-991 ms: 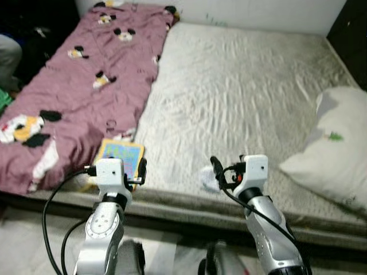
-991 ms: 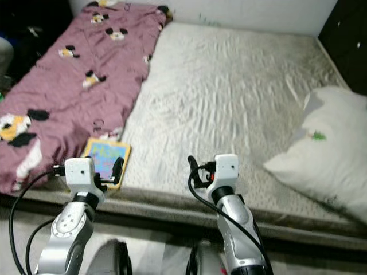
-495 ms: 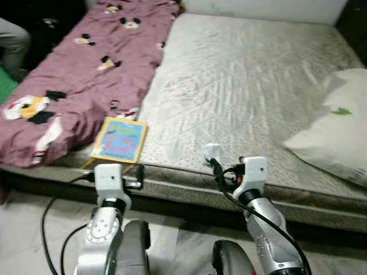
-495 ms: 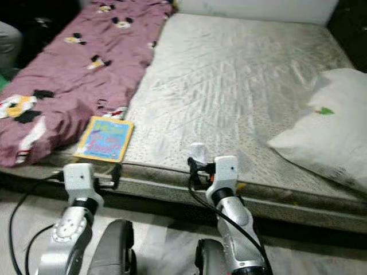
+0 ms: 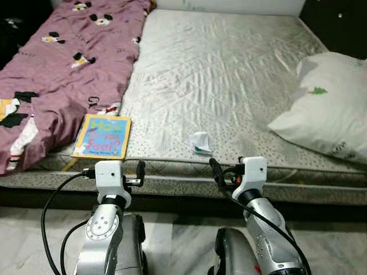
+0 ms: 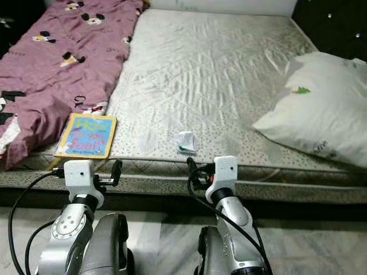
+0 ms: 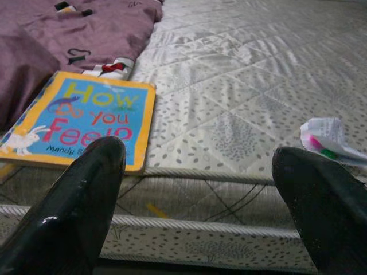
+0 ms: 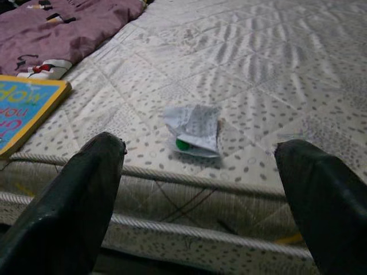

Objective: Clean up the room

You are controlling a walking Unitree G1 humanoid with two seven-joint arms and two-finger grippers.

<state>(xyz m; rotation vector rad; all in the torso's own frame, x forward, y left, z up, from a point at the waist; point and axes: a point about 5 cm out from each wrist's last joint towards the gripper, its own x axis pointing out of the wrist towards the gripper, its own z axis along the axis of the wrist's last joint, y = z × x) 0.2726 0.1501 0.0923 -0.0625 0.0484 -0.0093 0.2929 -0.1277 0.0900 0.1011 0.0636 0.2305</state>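
Left eye view has both arms raised just short of the mattress point(image 5: 229, 74) front edge. The left gripper point(image 7: 200, 189) hangs before that edge with its fingers spread wide and nothing between them, pointed at the stretch between the picture book and the wrapper. The right gripper point(image 8: 200, 189) is likewise spread and empty, level with the edge, with the crumpled wrapper point(image 8: 194, 129) straight ahead of it on the mattress.

That white wrapper, showing a bit of green, lies near the front edge of the mattress, about midway along it. The picture book point(image 5: 102, 136), yellow-bordered with a blue cover, lies flat on the mattress near the same edge, well off to the left of the wrapper, and touches the foot of the purple blanket point(image 5: 51, 63). The blanket, printed with cartoon mice, covers the left strip of the mattress up to its far end. A white pillow point(image 5: 330, 106) sits at the mattress's right side.
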